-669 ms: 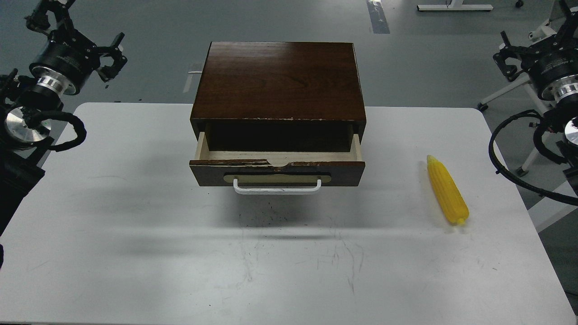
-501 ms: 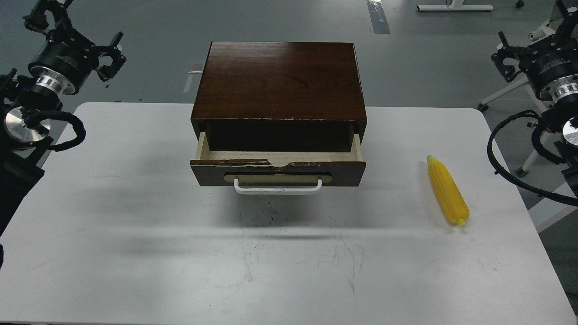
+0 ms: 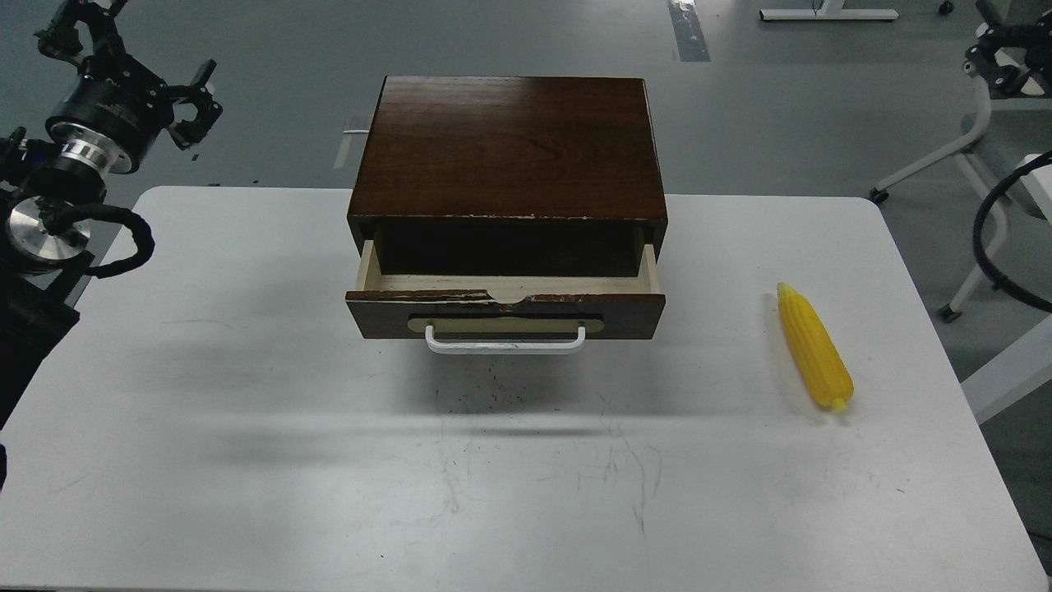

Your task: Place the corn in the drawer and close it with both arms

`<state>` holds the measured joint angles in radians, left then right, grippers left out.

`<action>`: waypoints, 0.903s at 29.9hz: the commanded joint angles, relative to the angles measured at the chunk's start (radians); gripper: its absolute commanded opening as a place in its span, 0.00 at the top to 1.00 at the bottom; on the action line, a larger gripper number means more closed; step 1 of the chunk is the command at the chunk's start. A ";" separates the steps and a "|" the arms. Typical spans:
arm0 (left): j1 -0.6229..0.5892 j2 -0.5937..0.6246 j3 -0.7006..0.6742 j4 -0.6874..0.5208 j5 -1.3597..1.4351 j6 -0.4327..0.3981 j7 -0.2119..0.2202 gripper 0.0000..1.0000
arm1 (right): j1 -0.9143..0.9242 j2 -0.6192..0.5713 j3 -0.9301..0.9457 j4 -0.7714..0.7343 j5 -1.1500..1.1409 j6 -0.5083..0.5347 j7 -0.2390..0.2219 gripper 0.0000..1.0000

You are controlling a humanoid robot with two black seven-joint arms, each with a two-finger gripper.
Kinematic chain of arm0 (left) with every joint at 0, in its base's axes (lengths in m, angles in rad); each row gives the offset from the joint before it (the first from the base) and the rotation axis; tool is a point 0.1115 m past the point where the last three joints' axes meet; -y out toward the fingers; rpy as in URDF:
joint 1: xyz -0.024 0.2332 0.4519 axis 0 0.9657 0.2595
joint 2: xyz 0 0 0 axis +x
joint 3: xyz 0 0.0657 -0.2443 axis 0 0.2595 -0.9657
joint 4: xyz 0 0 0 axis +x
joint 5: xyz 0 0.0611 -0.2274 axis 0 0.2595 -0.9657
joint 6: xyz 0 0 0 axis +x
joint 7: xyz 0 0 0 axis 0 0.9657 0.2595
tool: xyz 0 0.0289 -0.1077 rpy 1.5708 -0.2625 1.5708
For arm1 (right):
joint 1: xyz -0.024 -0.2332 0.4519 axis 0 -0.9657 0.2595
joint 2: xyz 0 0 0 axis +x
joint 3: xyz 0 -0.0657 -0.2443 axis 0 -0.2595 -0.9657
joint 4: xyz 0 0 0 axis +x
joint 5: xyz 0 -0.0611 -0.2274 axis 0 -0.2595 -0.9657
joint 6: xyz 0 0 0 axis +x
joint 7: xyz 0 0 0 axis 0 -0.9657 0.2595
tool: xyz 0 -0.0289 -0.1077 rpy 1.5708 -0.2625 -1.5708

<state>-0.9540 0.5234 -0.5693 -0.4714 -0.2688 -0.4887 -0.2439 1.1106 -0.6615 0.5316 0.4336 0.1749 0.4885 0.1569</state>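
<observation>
The yellow corn (image 3: 814,349) lies on the white table (image 3: 246,370) at the right, tapered end pointing away from me. The dark brown wooden box (image 3: 509,144) stands at the table's back middle. Its drawer (image 3: 505,308) is pulled partly out, showing a pale cream inside with nothing visible in it, and a white bar handle (image 3: 505,344). My left gripper (image 3: 131,53) hangs open and empty past the table's far left corner. Of my right gripper only a black claw part (image 3: 997,62) shows at the top right edge, far from the corn.
A black cable loop (image 3: 990,247) of my right arm hangs beyond the table's right edge. White stand legs (image 3: 929,160) are on the grey floor behind. The table front has scratch marks (image 3: 608,473).
</observation>
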 commanded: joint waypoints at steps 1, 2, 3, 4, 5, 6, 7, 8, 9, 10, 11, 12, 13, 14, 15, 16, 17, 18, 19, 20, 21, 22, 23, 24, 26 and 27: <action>0.000 0.004 0.000 0.003 -0.001 0.000 0.000 0.02 | 0.073 -0.027 -0.096 0.020 -0.121 0.000 0.007 0.00; 0.001 0.006 0.002 0.003 0.000 0.000 0.000 0.02 | 0.098 -0.053 -0.126 0.048 -0.185 0.000 0.015 0.00; 0.003 0.006 0.002 0.003 0.000 0.000 0.000 0.02 | 0.110 -0.068 -0.142 0.063 -0.219 0.000 0.019 0.00; 0.003 0.006 0.002 0.003 -0.001 0.000 0.000 0.02 | 0.135 -0.101 -0.171 0.103 -0.300 0.000 0.029 0.00; 0.003 0.007 0.000 0.003 -0.001 0.000 0.000 0.02 | 0.147 -0.113 -0.188 0.125 -0.351 0.000 0.032 0.00; 0.003 0.006 0.000 0.003 -0.001 0.000 0.000 0.02 | 0.158 -0.121 -0.203 0.143 -0.407 0.000 0.033 0.00; 0.003 0.006 -0.001 0.003 -0.001 0.000 0.000 0.02 | 0.182 -0.124 -0.240 0.171 -0.530 0.000 0.039 0.00; 0.003 0.006 -0.001 0.003 -0.001 0.000 0.000 0.02 | 0.192 -0.124 -0.255 0.183 -0.595 0.000 0.043 0.00; 0.003 0.004 -0.001 0.003 -0.001 0.000 0.000 0.02 | 0.207 -0.124 -0.277 0.212 -0.711 0.000 0.046 0.00; 0.003 0.004 -0.001 0.005 -0.001 0.000 -0.002 0.02 | 0.213 -0.128 -0.294 0.255 -0.821 0.000 0.046 0.00; 0.003 0.006 -0.001 0.005 -0.001 0.000 -0.002 0.02 | 0.210 -0.132 -0.301 0.279 -0.872 0.000 0.046 0.00; 0.003 0.006 -0.001 0.005 -0.001 0.000 0.000 0.02 | 0.206 -0.135 -0.311 0.303 -0.926 0.000 0.046 0.00; 0.003 0.009 0.000 0.005 -0.001 0.000 0.000 0.02 | 0.206 -0.148 -0.330 0.348 -1.030 0.000 0.044 0.00; 0.003 0.010 0.000 0.005 0.000 0.000 0.000 0.02 | 0.207 -0.156 -0.343 0.373 -1.079 0.000 0.044 0.00; 0.003 0.014 0.002 0.007 0.000 0.000 0.000 0.02 | 0.209 -0.167 -0.363 0.422 -1.167 0.000 0.041 0.00; 0.004 0.014 0.002 0.007 0.000 0.000 0.000 0.02 | 0.209 -0.177 -0.381 0.460 -1.239 0.000 0.035 0.00; 0.006 0.015 0.003 0.007 0.000 0.000 0.000 0.02 | 0.209 -0.181 -0.392 0.477 -1.270 0.000 0.033 0.00; 0.008 0.014 0.003 0.008 0.000 0.000 0.000 0.02 | 0.207 -0.187 -0.415 0.505 -1.317 0.000 0.029 0.00; 0.008 0.014 0.003 0.010 0.000 0.000 0.000 0.02 | 0.206 -0.188 -0.427 0.517 -1.337 0.000 0.026 0.00; 0.008 0.014 0.003 0.013 0.000 0.000 0.000 0.02 | 0.206 -0.188 -0.441 0.530 -1.354 0.000 0.021 0.00; 0.009 0.012 0.003 0.020 0.000 0.000 -0.002 0.02 | 0.204 -0.190 -0.476 0.548 -1.371 0.000 0.007 0.00; 0.008 0.012 0.003 0.026 0.000 0.000 -0.002 0.02 | 0.202 -0.197 -0.516 0.571 -1.377 0.000 -0.009 0.00; 0.008 0.012 0.003 0.028 0.000 0.000 -0.002 0.02 | 0.201 -0.204 -0.538 0.582 -1.378 0.000 -0.020 0.00; 0.008 0.012 0.003 0.028 0.000 0.000 -0.002 0.02 | 0.193 -0.213 -0.580 0.603 -1.378 0.000 -0.039 0.00; 0.008 0.014 0.003 0.028 0.000 0.000 -0.002 0.02 | 0.181 -0.214 -0.626 0.620 -1.379 -0.016 -0.054 0.00; 0.008 0.014 0.003 0.028 0.000 0.000 0.000 0.02 | 0.172 -0.213 -0.665 0.625 -1.379 -0.036 -0.065 0.00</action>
<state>-0.9462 0.5364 -0.5660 -0.4438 -0.2685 -0.4887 -0.2441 1.3016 -0.8711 -0.0471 1.0332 -1.2015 0.4849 0.1208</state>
